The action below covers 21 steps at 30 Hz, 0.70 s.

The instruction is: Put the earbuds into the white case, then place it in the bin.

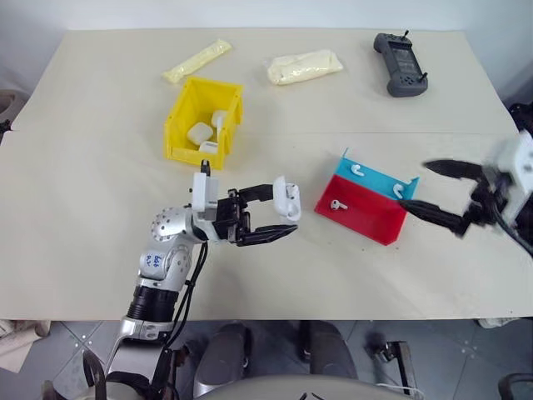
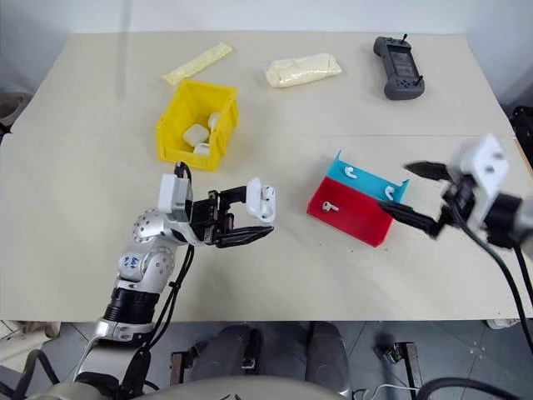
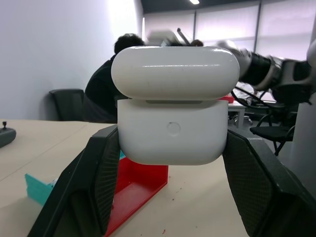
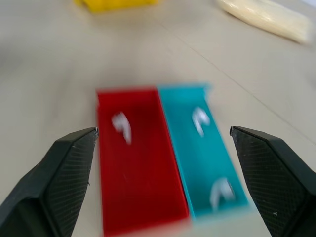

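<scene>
The left gripper (image 1: pixel 287 215) is holding the white case (image 1: pixel 287 198) between closed jaws. The right gripper (image 1: pixel 420 186), jaws wide and empty, is facing the earbuds (image 1: pixel 336 203) lying in the tray (image 1: pixel 366 218). Loading and binning in the yellow bin (image 1: pixel 177 117) remain.

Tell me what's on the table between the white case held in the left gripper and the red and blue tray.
Nothing: in the left eye view, only bare beige tabletop separates the glossy white rounded case, held in the left gripper, from the flat red and blue tray.
</scene>
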Each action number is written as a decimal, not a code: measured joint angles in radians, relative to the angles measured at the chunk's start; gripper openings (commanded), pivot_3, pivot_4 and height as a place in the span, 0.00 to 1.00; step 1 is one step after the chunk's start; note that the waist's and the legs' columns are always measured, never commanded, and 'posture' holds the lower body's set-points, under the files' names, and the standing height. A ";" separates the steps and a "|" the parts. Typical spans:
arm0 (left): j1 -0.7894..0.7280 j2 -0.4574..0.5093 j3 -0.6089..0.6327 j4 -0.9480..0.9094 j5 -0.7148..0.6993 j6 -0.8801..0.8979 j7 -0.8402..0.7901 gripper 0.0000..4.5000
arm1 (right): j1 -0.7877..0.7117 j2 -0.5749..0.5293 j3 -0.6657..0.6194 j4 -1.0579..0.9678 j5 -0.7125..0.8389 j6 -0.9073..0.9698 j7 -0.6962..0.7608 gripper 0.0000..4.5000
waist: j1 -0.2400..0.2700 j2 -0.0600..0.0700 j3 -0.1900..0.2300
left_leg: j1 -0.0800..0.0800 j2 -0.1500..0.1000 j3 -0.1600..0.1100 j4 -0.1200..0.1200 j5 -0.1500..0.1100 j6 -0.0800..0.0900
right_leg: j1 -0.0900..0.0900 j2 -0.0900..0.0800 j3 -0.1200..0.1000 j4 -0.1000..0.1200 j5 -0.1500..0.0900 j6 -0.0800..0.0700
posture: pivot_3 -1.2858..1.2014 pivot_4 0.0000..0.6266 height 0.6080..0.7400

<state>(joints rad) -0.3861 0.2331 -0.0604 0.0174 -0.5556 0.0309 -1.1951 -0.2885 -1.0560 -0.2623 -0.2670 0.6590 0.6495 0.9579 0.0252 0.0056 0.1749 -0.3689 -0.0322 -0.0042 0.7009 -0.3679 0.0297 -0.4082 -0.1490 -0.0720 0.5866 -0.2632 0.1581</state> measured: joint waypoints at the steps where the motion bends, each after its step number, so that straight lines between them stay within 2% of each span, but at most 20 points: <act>1: 0.002 -0.003 0.000 -0.001 0.002 -0.001 0.003 0.62 | -0.091 -0.014 0.079 0.027 -0.026 0.044 0.006 0.99 | -0.001 0.000 0.000 | -0.001 0.000 0.000 0.001 0.000 0.000 | 0.000 0.000 0.000 0.000 0.000 0.000 | 0.52 0.24 1.00; 4: 0.002 -0.023 -0.010 -0.003 0.006 -0.004 0.013 0.62 | -0.375 -0.003 0.349 0.191 -0.198 0.116 0.024 0.99 | -0.002 0.000 0.000 | -0.001 -0.002 0.000 0.001 0.000 0.000 | -0.001 -0.001 0.000 -0.001 0.000 0.000 | 0.52 0.24 1.00; 10: 0.000 -0.037 -0.036 -0.006 0.010 -0.007 0.026 0.62 | -0.677 0.140 0.617 0.564 -0.461 0.055 0.089 0.99 | -0.004 0.000 0.000 | -0.004 -0.005 0.000 -0.001 0.000 0.000 | -0.004 -0.001 -0.001 -0.001 0.000 0.000 | 0.52 0.24 1.00; 15: 0.020 -0.037 -0.037 -0.020 0.010 -0.010 0.046 0.62 | -0.804 0.239 0.703 0.824 -0.618 -0.097 0.145 0.99 | -0.011 0.000 0.000 | -0.004 -0.006 0.000 -0.002 0.000 0.000 | -0.004 -0.001 -0.001 -0.001 0.000 0.000 | 0.52 0.24 1.00; 21: 0.051 -0.036 -0.038 -0.051 0.010 -0.010 0.069 0.62 | -0.837 0.346 0.727 1.005 -0.714 -0.237 0.189 0.99 | -0.022 0.000 0.000 | -0.004 -0.006 -0.001 0.000 0.001 -0.001 | -0.003 -0.001 -0.002 0.001 0.000 0.000 | 0.52 0.24 1.00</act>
<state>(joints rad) -0.3348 0.1972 -0.0988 -0.0340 -0.5455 0.0207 -1.1258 -1.1252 -0.7097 0.4645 0.7378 -0.0545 0.4121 1.1471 0.0030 0.0056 0.1750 -0.3728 -0.0379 -0.0049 0.7009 -0.3673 0.0288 -0.4117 -0.1496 -0.0737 0.5874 -0.2627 0.1579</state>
